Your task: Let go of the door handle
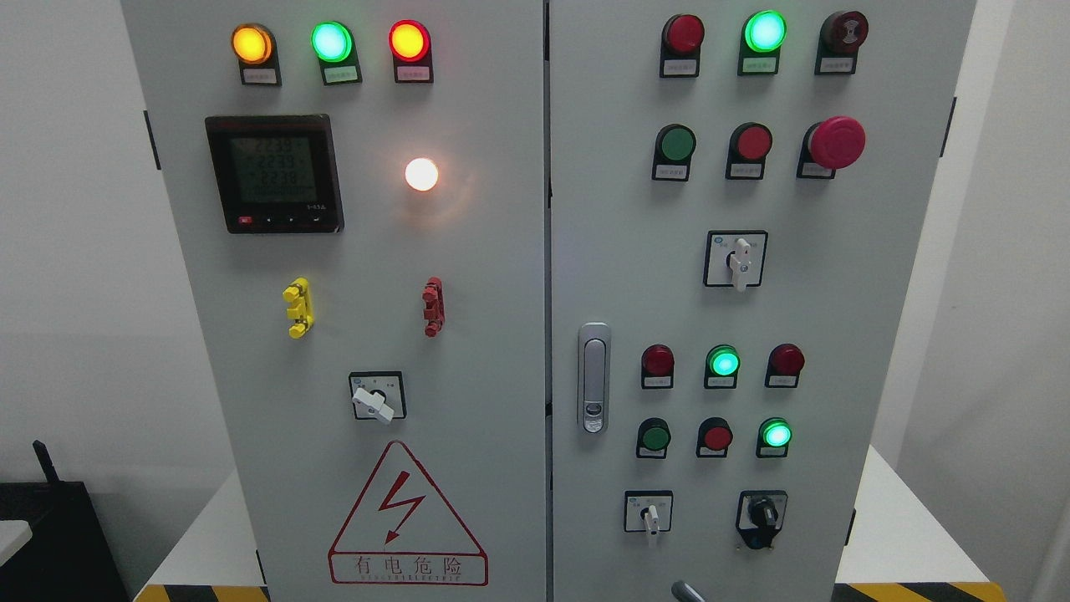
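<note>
The grey electrical cabinet fills the head view, with its two doors meeting at a dark vertical seam (pixel 547 251). The silver door handle (pixel 593 378) sits upright on the left edge of the right door (pixel 836 293), lying flat in its housing with a keyhole at its lower end. Nothing touches the handle. A small grey rounded tip (pixel 685 592) pokes up at the bottom edge, well below and right of the handle. It may be part of my right hand, and too little shows to tell its state. My left hand does not show.
The left door (pixel 485 251) carries lit lamps, a black meter (pixel 274 174), yellow and red clips, a rotary switch and a red shock-warning triangle (pixel 407 518). On the right door are lamps, push buttons, a red mushroom button (pixel 836 142) and rotary switches. White walls flank the cabinet.
</note>
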Controlling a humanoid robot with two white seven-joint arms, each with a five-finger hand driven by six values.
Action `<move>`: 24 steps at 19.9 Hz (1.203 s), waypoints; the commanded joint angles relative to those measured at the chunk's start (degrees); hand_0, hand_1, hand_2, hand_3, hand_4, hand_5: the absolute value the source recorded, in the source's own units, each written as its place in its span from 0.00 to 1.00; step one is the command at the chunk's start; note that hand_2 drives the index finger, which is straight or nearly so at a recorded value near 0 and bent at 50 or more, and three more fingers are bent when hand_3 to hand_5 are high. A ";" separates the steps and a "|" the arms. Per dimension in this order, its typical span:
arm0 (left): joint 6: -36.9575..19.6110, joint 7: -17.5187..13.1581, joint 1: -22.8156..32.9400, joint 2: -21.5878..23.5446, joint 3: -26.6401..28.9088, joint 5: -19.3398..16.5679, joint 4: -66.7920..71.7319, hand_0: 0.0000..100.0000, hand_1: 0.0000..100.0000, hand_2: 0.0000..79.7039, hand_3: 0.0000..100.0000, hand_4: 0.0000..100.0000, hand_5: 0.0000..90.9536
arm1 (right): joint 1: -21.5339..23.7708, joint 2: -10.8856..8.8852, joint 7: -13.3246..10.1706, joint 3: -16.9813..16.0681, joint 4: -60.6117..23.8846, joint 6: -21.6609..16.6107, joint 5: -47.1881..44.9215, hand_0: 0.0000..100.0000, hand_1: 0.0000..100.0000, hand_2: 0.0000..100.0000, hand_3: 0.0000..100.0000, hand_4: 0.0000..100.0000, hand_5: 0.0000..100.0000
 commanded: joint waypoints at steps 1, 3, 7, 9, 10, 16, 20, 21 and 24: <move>0.05 0.05 0.00 0.00 0.62 0.00 0.96 0.12 0.39 0.00 0.00 0.00 0.00 | -0.55 -0.69 -0.02 -0.10 -0.06 0.21 -0.91 0.41 0.03 0.00 0.04 0.00 0.00; -0.04 0.05 0.00 0.00 0.62 0.00 0.96 0.12 0.39 0.00 0.00 0.00 0.00 | -0.55 -0.69 -0.02 -0.11 -0.15 0.21 -0.91 0.41 0.03 0.00 0.04 0.00 0.00; 0.05 0.05 0.08 0.00 0.62 0.00 0.96 0.12 0.39 0.00 0.00 0.00 0.00 | -0.20 -0.78 -0.20 -0.02 -0.24 0.04 -0.91 0.41 0.03 0.00 0.04 0.00 0.00; 0.05 0.05 0.00 0.00 0.62 0.00 0.96 0.12 0.39 0.00 0.00 0.00 0.00 | -0.20 -1.22 -0.72 0.24 -0.33 -0.67 0.05 0.40 0.03 0.00 0.05 0.00 0.00; 0.05 0.05 0.00 0.00 0.62 0.00 0.96 0.12 0.39 0.00 0.00 0.00 0.00 | -0.46 -2.09 -1.25 0.42 -0.42 -1.54 1.36 0.40 0.04 0.00 0.05 0.00 0.00; -0.04 0.05 0.00 0.00 0.62 0.00 0.96 0.12 0.39 0.00 0.00 0.00 0.00 | -2.83 -2.89 -13.81 2.44 1.69 -6.12 36.48 0.38 0.09 0.03 0.44 0.40 0.25; 0.05 0.05 0.00 0.00 0.62 0.00 0.96 0.12 0.39 0.00 0.00 0.00 0.00 | -5.82 -2.63 -15.31 4.81 2.83 -6.12 53.79 0.40 0.18 0.00 0.61 0.56 0.59; -0.04 0.05 0.00 0.00 0.62 0.00 0.96 0.12 0.39 0.00 0.00 0.00 0.00 | -6.70 -2.37 -15.40 5.08 3.62 -6.03 58.54 0.40 0.19 0.00 0.61 0.56 0.59; 0.04 0.05 0.00 0.00 0.62 0.00 0.96 0.12 0.39 0.00 0.00 0.00 0.00 | -12.22 -0.62 -15.41 7.18 8.01 -5.77 66.83 0.41 0.20 0.00 0.71 0.72 0.87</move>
